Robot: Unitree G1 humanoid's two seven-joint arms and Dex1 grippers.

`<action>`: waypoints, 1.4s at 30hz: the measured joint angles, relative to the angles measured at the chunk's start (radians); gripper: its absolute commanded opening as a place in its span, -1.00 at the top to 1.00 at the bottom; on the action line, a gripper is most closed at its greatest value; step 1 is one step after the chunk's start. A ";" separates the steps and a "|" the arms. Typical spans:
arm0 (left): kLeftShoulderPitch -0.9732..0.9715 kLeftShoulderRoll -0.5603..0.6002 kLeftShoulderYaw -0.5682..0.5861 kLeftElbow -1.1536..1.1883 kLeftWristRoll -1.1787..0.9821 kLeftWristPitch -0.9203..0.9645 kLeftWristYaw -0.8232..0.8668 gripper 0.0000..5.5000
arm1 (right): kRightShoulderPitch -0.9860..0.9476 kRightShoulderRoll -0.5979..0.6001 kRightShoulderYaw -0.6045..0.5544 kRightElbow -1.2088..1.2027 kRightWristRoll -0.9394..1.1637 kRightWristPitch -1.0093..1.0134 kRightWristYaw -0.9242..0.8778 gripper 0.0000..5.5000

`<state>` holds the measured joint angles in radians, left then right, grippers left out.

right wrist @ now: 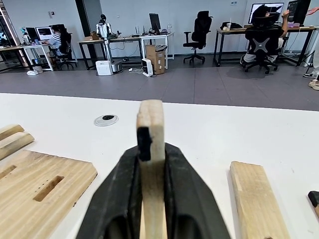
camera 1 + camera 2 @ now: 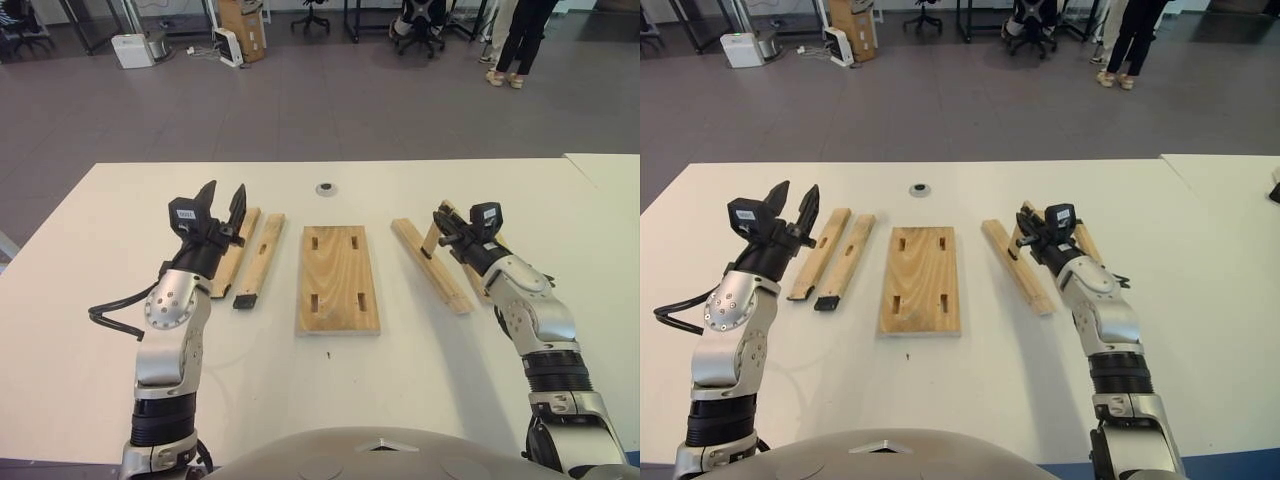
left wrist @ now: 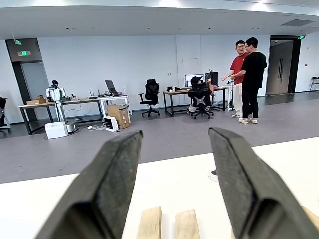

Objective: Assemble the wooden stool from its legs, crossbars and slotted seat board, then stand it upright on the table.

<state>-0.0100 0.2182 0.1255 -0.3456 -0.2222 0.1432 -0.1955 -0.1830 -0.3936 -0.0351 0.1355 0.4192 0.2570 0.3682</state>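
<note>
The slotted seat board (image 2: 338, 278) lies flat in the middle of the table. To its left lie two wooden bars (image 2: 237, 250) (image 2: 260, 260) side by side. My left gripper (image 2: 222, 205) hovers open high above their far ends, and between its fingers (image 3: 107, 179) the bar ends (image 3: 149, 224) show. Right of the board lies a long wooden leg (image 2: 430, 265). My right gripper (image 2: 447, 235) is shut on a short wooden crossbar (image 1: 151, 124), held tilted over that leg. Another wooden piece (image 2: 480, 275) lies partly hidden under the right arm.
A small round grommet (image 2: 326, 188) sits in the table beyond the board. The white table (image 2: 120, 230) has free room at its front and far left. A second table's edge (image 2: 610, 165) stands at the right. Office chairs and desks are far behind.
</note>
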 measured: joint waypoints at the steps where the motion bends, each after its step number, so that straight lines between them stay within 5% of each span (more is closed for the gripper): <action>1: 0.000 0.002 0.001 0.000 0.000 0.000 0.000 0.11 | 0.003 0.001 0.000 0.005 0.000 -0.013 0.004 0.85; 11: 0.004 0.004 0.011 -0.006 0.025 -0.005 0.011 0.11 | 0.018 -0.010 0.009 -0.001 -0.025 -0.043 0.038 0.85; 26: 0.038 -0.025 0.012 -0.012 0.040 -0.020 0.037 0.11 | 0.102 0.019 0.036 0.059 -0.077 0.084 0.064 -0.18; 42: 0.039 -0.032 -0.003 -0.012 0.042 -0.026 0.046 0.11 | 0.199 0.094 0.160 -0.274 -0.191 0.286 -0.043 -0.18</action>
<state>0.0294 0.1861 0.1224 -0.3575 -0.1801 0.1168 -0.1496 0.0155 -0.2992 0.1247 -0.1382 0.2281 0.5425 0.3248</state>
